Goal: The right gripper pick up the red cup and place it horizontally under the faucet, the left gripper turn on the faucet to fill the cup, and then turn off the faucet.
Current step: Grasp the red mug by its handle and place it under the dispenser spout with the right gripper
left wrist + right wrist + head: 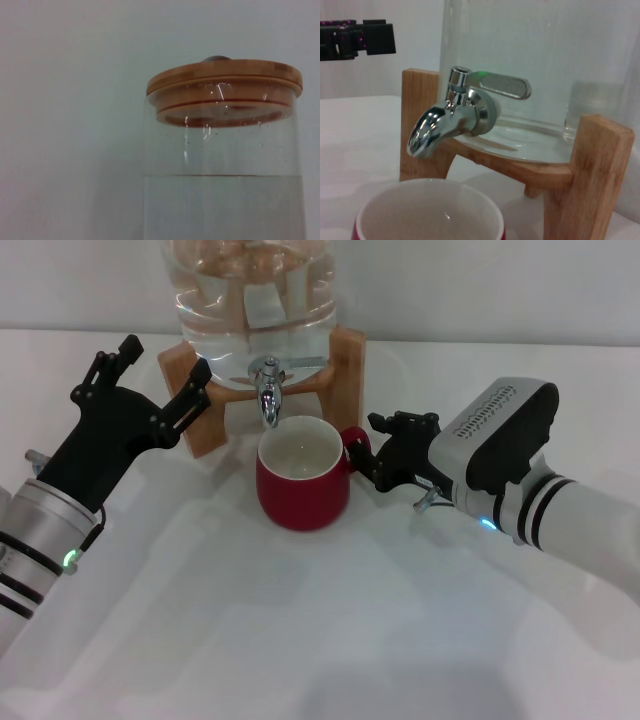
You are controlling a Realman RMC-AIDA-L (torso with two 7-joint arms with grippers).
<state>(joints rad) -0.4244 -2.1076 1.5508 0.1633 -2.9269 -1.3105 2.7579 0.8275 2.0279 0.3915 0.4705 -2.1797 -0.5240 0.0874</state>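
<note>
So the red cup (302, 486) is sitting upright on the white table (300, 640), about centre of the head view, cream inside showing and looking empty. Its handle sticks out toward the right side of the frame, and the right gripper (385, 452) is right there at the handle, fingers narrow around it as far as I can see, though I can't tell for sure if it's actually squeezing it. Over on the left of the frame, the left gripper (155, 380) hangs with its fingers spread wide, one tip just beside the wooden stand (345, 365), nothing in it. Just behind the cup, upper centre, is the faucet (267, 390), spout right over the cup's far rim; the right wrist view shows no water coming out. Behind that, the clear water jug (250, 290) sits in the stand, and the left wrist view shows its wooden lid (224, 85).
</note>
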